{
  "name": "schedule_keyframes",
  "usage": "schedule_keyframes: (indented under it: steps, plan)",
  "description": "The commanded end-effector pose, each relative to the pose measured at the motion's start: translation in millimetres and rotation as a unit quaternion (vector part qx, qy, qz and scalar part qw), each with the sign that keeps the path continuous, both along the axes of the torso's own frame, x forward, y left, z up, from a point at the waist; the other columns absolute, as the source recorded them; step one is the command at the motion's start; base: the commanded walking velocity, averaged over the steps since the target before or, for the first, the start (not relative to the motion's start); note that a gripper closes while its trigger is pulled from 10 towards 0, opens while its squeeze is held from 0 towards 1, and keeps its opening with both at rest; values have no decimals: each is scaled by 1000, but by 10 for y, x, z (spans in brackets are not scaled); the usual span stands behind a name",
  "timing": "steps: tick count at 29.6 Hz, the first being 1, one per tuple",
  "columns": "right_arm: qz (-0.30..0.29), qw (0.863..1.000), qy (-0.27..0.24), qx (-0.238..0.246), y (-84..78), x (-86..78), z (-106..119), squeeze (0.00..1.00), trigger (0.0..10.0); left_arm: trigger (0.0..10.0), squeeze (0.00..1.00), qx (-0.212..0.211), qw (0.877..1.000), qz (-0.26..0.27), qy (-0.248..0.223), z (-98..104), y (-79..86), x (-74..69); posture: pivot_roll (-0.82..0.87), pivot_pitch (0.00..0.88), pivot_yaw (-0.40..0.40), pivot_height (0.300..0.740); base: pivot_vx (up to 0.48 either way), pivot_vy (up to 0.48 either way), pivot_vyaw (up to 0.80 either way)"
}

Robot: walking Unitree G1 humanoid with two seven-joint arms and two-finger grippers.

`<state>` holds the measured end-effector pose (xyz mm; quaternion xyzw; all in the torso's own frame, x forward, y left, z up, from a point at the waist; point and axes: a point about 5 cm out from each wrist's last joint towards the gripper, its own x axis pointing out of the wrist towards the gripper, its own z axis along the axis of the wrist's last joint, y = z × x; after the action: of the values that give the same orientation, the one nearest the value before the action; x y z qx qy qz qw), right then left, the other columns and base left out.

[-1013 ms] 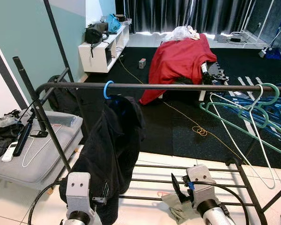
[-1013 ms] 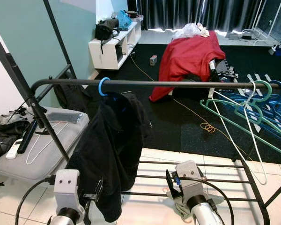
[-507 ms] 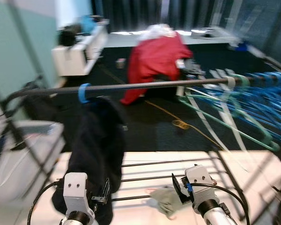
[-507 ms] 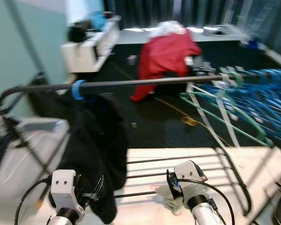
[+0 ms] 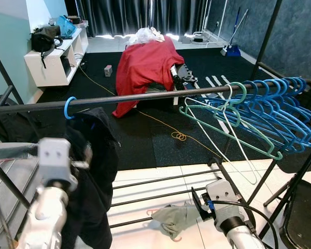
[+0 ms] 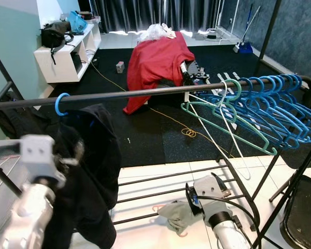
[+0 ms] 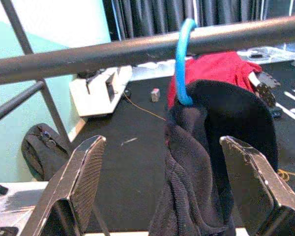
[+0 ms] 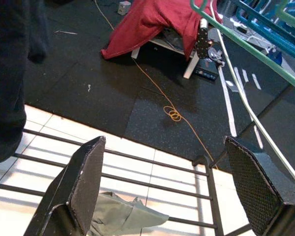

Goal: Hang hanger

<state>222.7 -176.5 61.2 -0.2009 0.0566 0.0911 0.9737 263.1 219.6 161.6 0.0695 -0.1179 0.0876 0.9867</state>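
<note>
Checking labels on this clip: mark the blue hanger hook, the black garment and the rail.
blue hanger hook (image 7: 181, 59), left wrist view, its curved shank.
black garment (image 5: 96, 155), left eye view, its front.
rail (image 6: 145, 92), right eye view, mid-bar.

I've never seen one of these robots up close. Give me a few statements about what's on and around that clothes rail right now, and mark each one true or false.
1. A black garment hangs from the rail on a blue hanger. True.
2. The left gripper is clamped on the garment. False: its fingers are open, with the garment ahead of them, apart.
3. A bunch of empty blue hangers hangs at the rail's right end. True.
4. The red cloth hangs on the rail. False: it is draped over something on the dark floor behind.
5. The right gripper holds a hanger. False: it is open and holds nothing, above a grey-green cloth on the floor.
</note>
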Motion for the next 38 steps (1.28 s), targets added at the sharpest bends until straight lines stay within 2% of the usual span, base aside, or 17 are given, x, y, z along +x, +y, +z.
schedule_keyframes:
  steps: [1, 6, 7, 8, 9, 11, 13, 16, 18, 19, 30, 31, 32, 34, 36, 37, 38]
  plan:
    - [4, 1000, -2, -5, 4, 2, 8, 0, 9843, 10000, 0, -10, 1000, -1, 28, -118, -23, 17, -96, 0, 8, 740, 0, 0, 0]
    - [6, 1000, -4, -4, 23, 1, 19, 0, 9843, 10000, 0, -3, 1000, -9, 28, -114, -47, 103, -103, 0, 16, 740, 0, 0, 0]
    - [5, 1000, -5, -2, 34, 2, 23, 0, 9882, 10000, 0, 16, 997, -46, 53, -173, -44, 149, -107, 0, 21, 740, 0, 0, 0]
    - [5, 1000, -5, -2, 34, 2, 23, 0, 9882, 10000, 0, 16, 997, -46, 53, -173, -44, 149, -107, 0, 21, 740, 0, 0, 0]
    - [5, 1000, -6, -1, 39, 3, 26, 0, 9922, 10000, 0, 52, 993, -69, 78, -232, -57, 175, -107, 0, 26, 740, 0, 0, 0]
    - [5, 1000, -6, -1, 39, 3, 26, 0, 9922, 10000, 0, 52, 993, -69, 78, -232, -57, 175, -107, 0, 26, 740, 0, 0, 0]
    - [4, 1000, -7, 0, 48, 5, 31, 0, 10000, 10000, 0, 130, 980, -86, 126, -326, -60, 224, -108, 0, 30, 740, 0, 0, 0]
    - [4, 1000, -7, 0, 53, 5, 33, 0, 10000, 10000, 0, 154, 975, -86, 139, -347, -53, 238, -111, 0, 40, 740, 0, 0, 0]
    - [2, 1000, -9, 0, 63, 6, 35, 0, 10000, 10000, 0, 226, 951, -82, 194, -480, -45, 260, -118, 0, 52, 740, 0, 0, 0]
    - [1, 1000, -10, 0, 65, 6, 35, 0, 10000, 10000, 0, 237, 944, -81, 215, -525, -43, 263, -121, 0, 53, 740, 0, 0, 0]
    - [-1, 1000, -10, 0, 64, 12, 18, 0, 10000, 10000, 0, 232, 941, -73, 237, -528, -10, 281, -117, 0, 57, 740, 0, 0, 0]
    - [-1, 1000, -11, 1, 67, 16, 15, 0, 10000, 0, 0, 201, 945, -81, 245, -528, -15, 283, -116, 0, 58, 740, 0, 0, 0]
    - [-1, 1000, -11, 1, 67, 16, 15, 0, 10000, 0, 0, 201, 945, -81, 245, -528, -15, 283, -116, 0, 58, 740, 0, 0, 0]
    - [0, 1000, -11, 1, 70, 18, 16, 0, 10000, 0, 0, 172, 949, -88, 248, -534, -36, 280, -116, 0, 60, 740, 0, 0, 0]
    - [0, 1000, -11, 1, 72, 19, 18, 0, 10000, 0, 0, 109, 957, -100, 251, -550, -96, 281, -116, 0, 59, 740, 0, 0, 0]
    - [0, 1000, -11, 1, 72, 19, 18, 0, 10000, 0, 0, 109, 957, -100, 251, -550, -96, 281, -116, 0, 59, 740, 0, 0, 0]
    - [0, 1000, -11, 1, 72, 19, 18, 0, 10000, 0, 0, 88, 958, -103, 253, -556, -117, 285, -116, 0, 59, 740, 0, 0, 0]
